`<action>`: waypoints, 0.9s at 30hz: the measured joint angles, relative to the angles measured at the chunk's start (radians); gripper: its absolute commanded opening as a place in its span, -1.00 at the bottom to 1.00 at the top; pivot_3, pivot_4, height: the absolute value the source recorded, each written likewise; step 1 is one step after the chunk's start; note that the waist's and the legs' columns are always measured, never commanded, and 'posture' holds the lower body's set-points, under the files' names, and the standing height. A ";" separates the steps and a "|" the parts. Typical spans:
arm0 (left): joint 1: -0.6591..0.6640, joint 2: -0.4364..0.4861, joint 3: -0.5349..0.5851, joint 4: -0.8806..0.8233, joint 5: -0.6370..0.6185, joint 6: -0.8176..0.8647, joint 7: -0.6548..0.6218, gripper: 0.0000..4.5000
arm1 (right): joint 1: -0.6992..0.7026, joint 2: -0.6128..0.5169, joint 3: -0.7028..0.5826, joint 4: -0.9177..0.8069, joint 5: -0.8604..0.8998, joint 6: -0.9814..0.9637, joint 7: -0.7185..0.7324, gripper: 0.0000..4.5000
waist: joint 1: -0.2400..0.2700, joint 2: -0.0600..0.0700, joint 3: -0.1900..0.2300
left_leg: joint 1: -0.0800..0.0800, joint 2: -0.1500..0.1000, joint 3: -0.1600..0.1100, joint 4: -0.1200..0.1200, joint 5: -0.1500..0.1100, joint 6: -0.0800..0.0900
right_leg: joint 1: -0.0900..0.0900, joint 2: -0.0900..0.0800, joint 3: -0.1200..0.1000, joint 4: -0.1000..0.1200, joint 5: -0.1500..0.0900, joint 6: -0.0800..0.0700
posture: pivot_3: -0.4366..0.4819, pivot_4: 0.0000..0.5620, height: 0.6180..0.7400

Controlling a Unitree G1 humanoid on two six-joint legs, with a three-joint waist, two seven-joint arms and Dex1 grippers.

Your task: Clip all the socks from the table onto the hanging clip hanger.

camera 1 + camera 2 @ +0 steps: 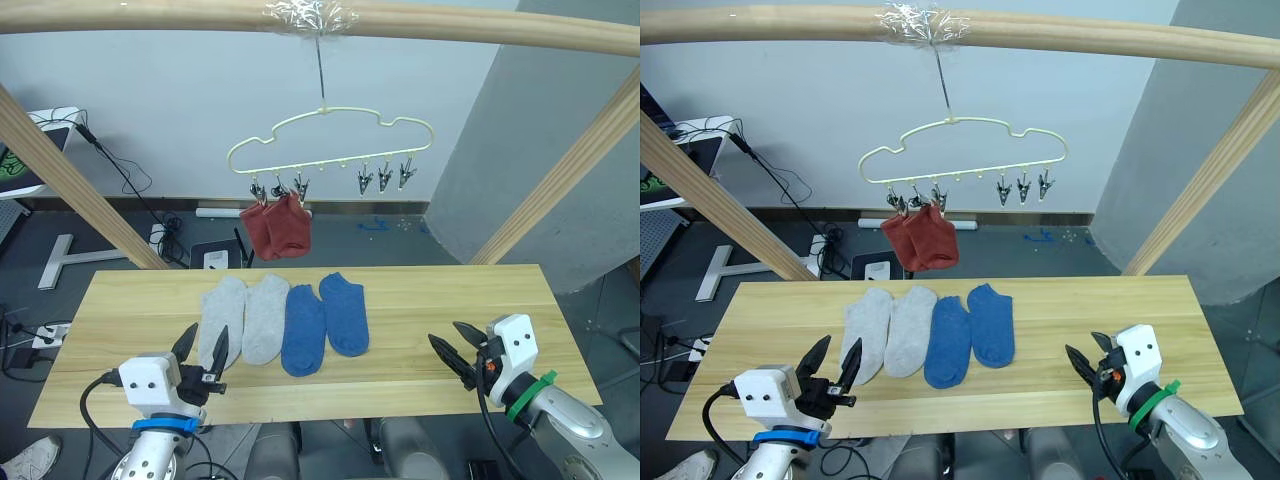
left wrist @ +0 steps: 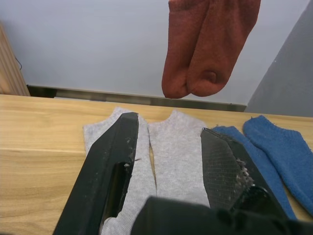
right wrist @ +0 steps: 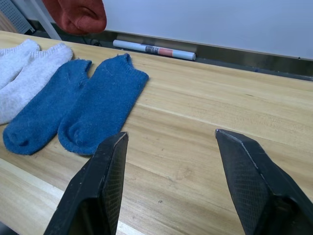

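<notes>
Overhead, two rust red socks (image 1: 277, 227) overlap on the clip hanger (image 1: 330, 140), their cuffs cut off in my left wrist view, while two grey socks (image 1: 243, 318) and two blue socks (image 1: 325, 320) lie on the counter (image 1: 450, 310) between my open left pincer (image 1: 202, 350) and open right pincer (image 1: 452, 344).

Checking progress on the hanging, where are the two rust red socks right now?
The rust red socks hang side by side from the leftmost clips of the clip hanger, above the grey socks on the table.
</notes>
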State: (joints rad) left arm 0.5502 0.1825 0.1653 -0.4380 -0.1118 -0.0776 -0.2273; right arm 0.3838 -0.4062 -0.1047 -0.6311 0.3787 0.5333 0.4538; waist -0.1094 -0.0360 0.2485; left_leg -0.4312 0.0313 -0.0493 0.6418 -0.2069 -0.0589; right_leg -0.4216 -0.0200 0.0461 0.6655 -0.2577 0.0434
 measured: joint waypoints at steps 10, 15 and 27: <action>-0.077 0.000 0.000 0.012 -0.006 0.033 0.007 0.03 | 0.002 -0.006 0.001 -0.001 0.008 0.001 0.002 0.31 | 0.001 0.000 0.000 | 0.000 0.000 0.000 0.001 0.000 0.000 | 0.000 0.000 0.000 0.001 0.000 0.000 | -0.46 -0.18 1.00; -0.190 0.029 -0.003 -0.035 -0.010 0.119 -0.002 0.03 | -0.026 -0.025 0.009 -0.020 0.008 0.004 0.007 0.31 | 0.000 0.000 0.000 | 0.000 0.000 0.000 0.001 0.000 0.000 | 0.001 0.001 0.000 0.001 0.001 0.002 | -0.51 -0.14 1.00; -0.347 0.148 -0.005 -0.113 -0.080 0.318 -0.082 0.03 | -0.212 -0.084 0.041 -0.214 0.124 0.141 -0.001 0.31 | -0.006 0.003 0.012 | 0.001 0.000 -0.001 0.001 0.000 0.000 | 0.001 0.002 0.001 0.001 0.001 0.002 | -0.60 0.12 1.00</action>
State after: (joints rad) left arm 0.2032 0.3310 0.1600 -0.5511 -0.1917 0.2402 -0.3089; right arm 0.1718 -0.4902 -0.0634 -0.8449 0.5023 0.6740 0.4525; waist -0.1149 -0.0329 0.2605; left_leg -0.4303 0.0315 -0.0501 0.6427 -0.2067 -0.0587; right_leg -0.4201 -0.0178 0.0472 0.6668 -0.2563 0.0456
